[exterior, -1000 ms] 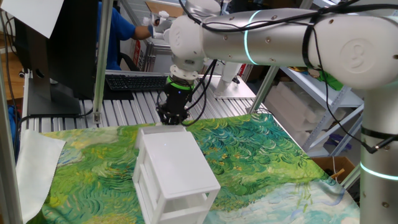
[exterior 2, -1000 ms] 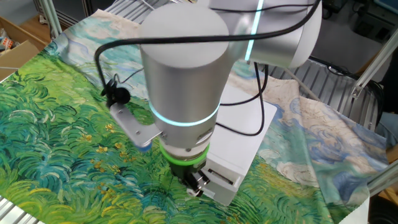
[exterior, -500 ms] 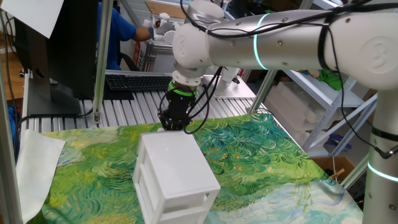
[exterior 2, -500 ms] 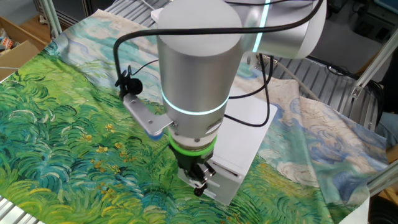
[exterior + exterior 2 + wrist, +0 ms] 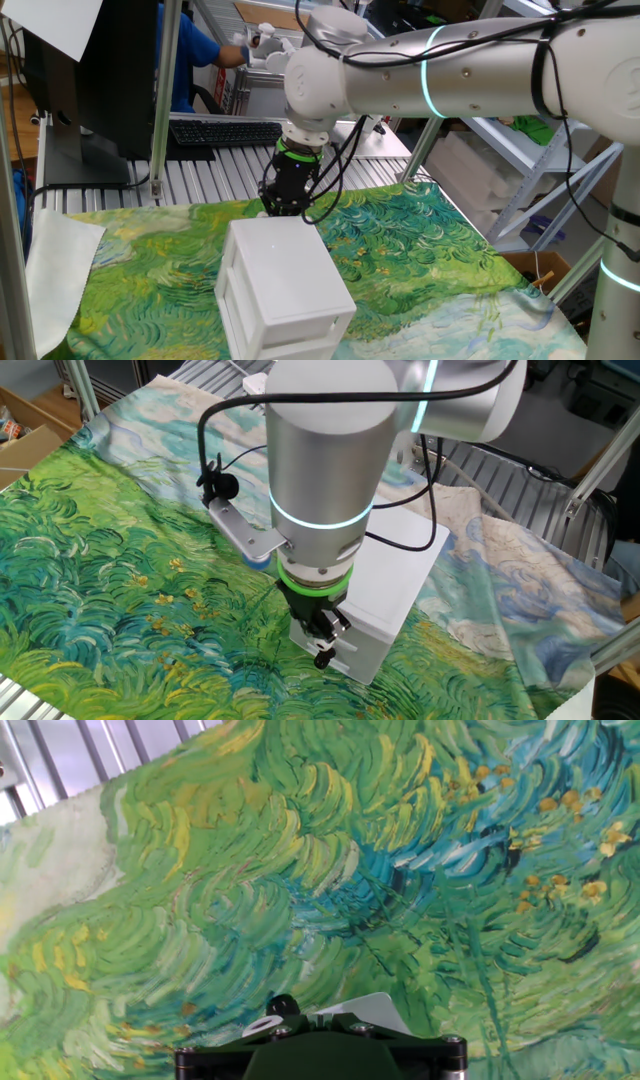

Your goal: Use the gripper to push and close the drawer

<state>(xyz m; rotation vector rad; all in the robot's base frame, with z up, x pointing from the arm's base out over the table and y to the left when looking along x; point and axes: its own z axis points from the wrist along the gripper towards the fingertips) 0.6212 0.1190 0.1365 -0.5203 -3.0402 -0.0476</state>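
Note:
The small white cabinet point(image 5: 395, 575) lies on the painted cloth. The drawer point(image 5: 358, 656) is at its near end in the other fixed view, its front about level with the frame. The black gripper point(image 5: 320, 647) with its green collar points down, its fingers together, touching the drawer front. In one fixed view the gripper point(image 5: 288, 202) is behind the far end of the cabinet point(image 5: 285, 270), and the drawer front is hidden there. The hand view shows only the dark gripper housing point(image 5: 320, 1055), a white sliver point(image 5: 365, 1010), cloth and some of the slatted metal top.
The green and blue cloth point(image 5: 430, 240) covers the table. Behind it are a slatted metal top, a keyboard point(image 5: 220, 130), a monitor point(image 5: 100, 80) and a person in blue point(image 5: 195, 55). A white sheet point(image 5: 55, 270) hangs at the left edge. A cardboard box point(image 5: 20, 430) is beside the table.
The gripper has moved in against the cabinet's end. The drawer, which stuck out a little, has slid into the cabinet.

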